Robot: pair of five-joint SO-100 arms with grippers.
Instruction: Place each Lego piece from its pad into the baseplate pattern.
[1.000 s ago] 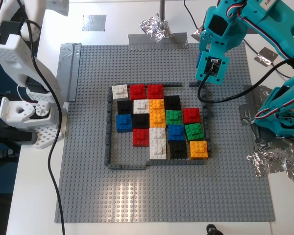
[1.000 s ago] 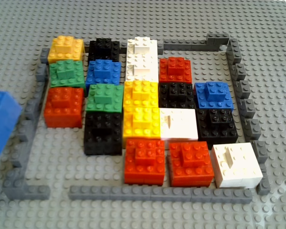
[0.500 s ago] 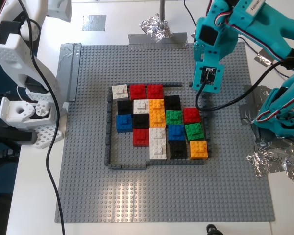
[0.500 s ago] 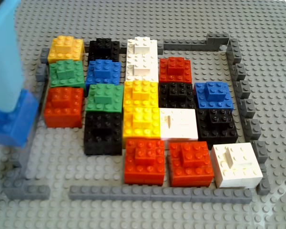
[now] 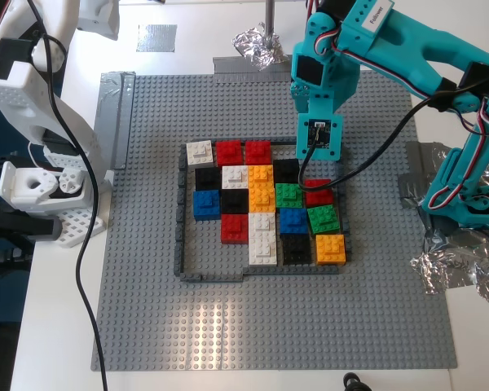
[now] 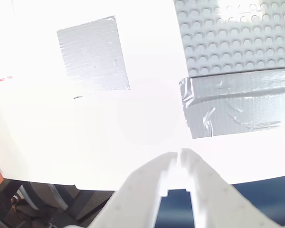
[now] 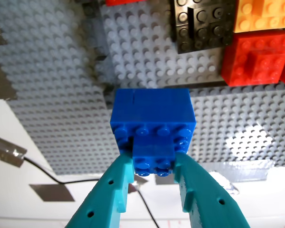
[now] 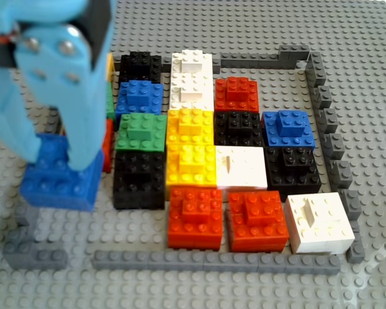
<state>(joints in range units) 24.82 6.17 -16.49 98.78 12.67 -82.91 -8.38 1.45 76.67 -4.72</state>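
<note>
Brick [image 8: 55, 183] in my second gripper [image 7: 154, 166], over pattern [image 5: 261, 208]

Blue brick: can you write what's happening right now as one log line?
second end effector: shut on blue brick | above baseplate, at pattern edge | first end effector: shut, over pad

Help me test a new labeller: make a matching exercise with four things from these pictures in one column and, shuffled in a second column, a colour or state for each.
Things:
1. blue Lego piece
2. my first tool
3. tape pad
4. pattern outline

States:
A. bare, nothing on it
B. dark grey
C. held in my second tool
D. shut and empty

Pairs: 1-C, 2-D, 3-A, 4-B
</note>
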